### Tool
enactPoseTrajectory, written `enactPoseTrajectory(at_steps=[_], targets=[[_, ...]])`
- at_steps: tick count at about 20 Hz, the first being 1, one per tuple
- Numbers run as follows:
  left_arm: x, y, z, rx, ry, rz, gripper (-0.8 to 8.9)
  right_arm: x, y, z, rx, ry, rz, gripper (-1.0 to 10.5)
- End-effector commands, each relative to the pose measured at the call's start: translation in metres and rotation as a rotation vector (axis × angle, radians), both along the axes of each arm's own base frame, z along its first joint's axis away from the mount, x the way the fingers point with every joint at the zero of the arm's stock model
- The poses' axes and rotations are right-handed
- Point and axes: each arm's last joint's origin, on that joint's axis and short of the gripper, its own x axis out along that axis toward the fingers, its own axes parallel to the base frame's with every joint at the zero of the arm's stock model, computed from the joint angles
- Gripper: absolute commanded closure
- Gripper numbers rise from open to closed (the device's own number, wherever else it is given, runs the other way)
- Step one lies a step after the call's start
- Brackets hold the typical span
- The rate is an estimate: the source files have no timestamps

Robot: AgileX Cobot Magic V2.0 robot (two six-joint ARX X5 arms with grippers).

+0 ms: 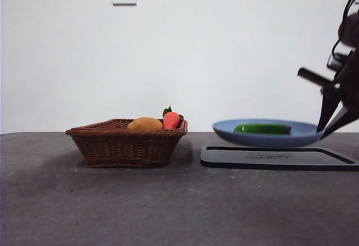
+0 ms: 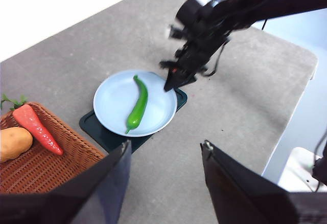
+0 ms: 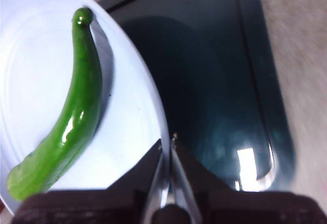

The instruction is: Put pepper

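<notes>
Grey table up front, mostly bare. Further back, glossy green pepper (image 1: 262,128) already lying in the round blue plate (image 1: 224,129), lifted off the dark tray (image 1: 277,157). Right gripper (image 3: 167,147) pinched on the plate's rim; left gripper (image 2: 164,155) spread, waiting. Destination unclear, maybe the wicker basket (image 1: 126,143).

No legible txt anywhere (mark on dark tray (image 1: 277,157) too blurry).
</notes>
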Motion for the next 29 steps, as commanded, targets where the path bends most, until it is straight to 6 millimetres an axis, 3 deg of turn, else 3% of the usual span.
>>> enactPoseTrajectory(at_steps=[1, 4, 9, 13, 15, 18, 21, 24, 29], targets=[[-0.004, 0.002, 0.005, -0.012, -0.01, -0.004, 5.66, 0.013, 0.0, -0.012, 0.011, -0.014, -0.002, 9.4], [-0.006, 0.004, 0.004, -0.007, 0.02, 0.005, 5.66, 0.017, 0.0, -0.024, 0.01, 0.0, -0.003, 9.4], [-0.006, 0.005, 0.002, 0.004, 0.031, 0.005, 5.66, 0.018, 0.0, -0.026, 0.005, -0.004, 0.016, 9.3], [-0.007, 0.005, 0.001, 0.014, 0.041, 0.006, 5.66, 0.016, 0.0, -0.023, 0.002, -0.009, 0.022, 7.9], [-0.007, 0.005, 0.0, 0.02, 0.047, 0.005, 5.66, 0.013, 0.0, -0.01, -0.01, -0.045, 0.035, 7.9], [-0.007, 0.006, -0.001, 0.032, 0.053, 0.003, 5.66, -0.001, 0.0, 0.032, -0.028, -0.143, 0.049, 7.9], [-0.008, 0.006, -0.002, 0.041, 0.058, 0.002, 5.68, -0.034, 0.003, 0.083, -0.058, -0.231, 0.106, 7.9], [-0.008, 0.007, -0.003, 0.065, 0.054, -0.008, 5.68, -0.088, 0.016, 0.125, -0.118, -0.254, 0.255, 7.9], [-0.009, 0.007, -0.005, 0.083, 0.069, -0.011, 5.68, -0.172, 0.036, 0.167, -0.142, -0.281, 0.425, 7.9]])
